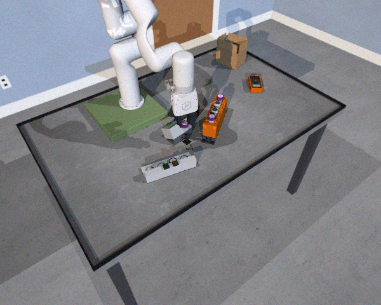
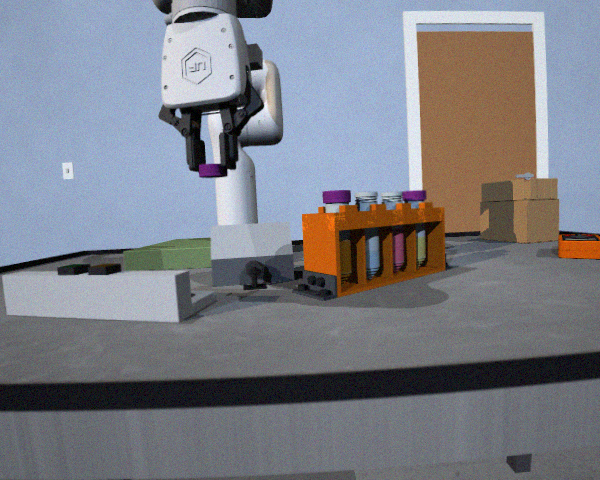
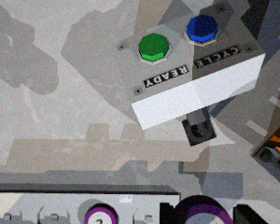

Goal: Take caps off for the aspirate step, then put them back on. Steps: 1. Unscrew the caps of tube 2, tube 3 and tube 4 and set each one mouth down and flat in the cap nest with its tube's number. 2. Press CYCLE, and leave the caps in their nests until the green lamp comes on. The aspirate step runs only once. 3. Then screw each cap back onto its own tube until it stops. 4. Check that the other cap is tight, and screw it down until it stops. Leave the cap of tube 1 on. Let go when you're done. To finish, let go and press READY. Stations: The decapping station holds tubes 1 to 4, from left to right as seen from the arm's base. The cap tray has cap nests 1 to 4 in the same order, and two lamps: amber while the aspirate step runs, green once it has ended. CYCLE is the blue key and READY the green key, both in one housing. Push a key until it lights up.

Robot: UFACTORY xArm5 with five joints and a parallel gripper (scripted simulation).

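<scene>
My gripper (image 2: 212,164) is shut on a purple cap (image 2: 212,170) and holds it in the air above the grey key housing (image 2: 251,253). The cap also shows in the top view (image 1: 184,124) and at the bottom of the wrist view (image 3: 198,212). The orange decapping station (image 1: 214,114) has purple caps on its two end tubes (image 2: 336,196) (image 2: 414,195). The two middle tubes (image 2: 366,198) (image 2: 392,198) are open. The white cap tray (image 1: 168,167) holds a purple cap marked 2 (image 3: 101,217) in a nest. The READY key (image 3: 154,47) and the CYCLE key (image 3: 202,27) look unlit.
The tray's two lamps (image 1: 165,165) (image 1: 174,162) look dark. A small black part (image 3: 199,132) lies beside the housing. A cardboard box (image 1: 232,50) and an orange meter (image 1: 255,83) stand at the far side. The arm stands on a green plate (image 1: 125,114).
</scene>
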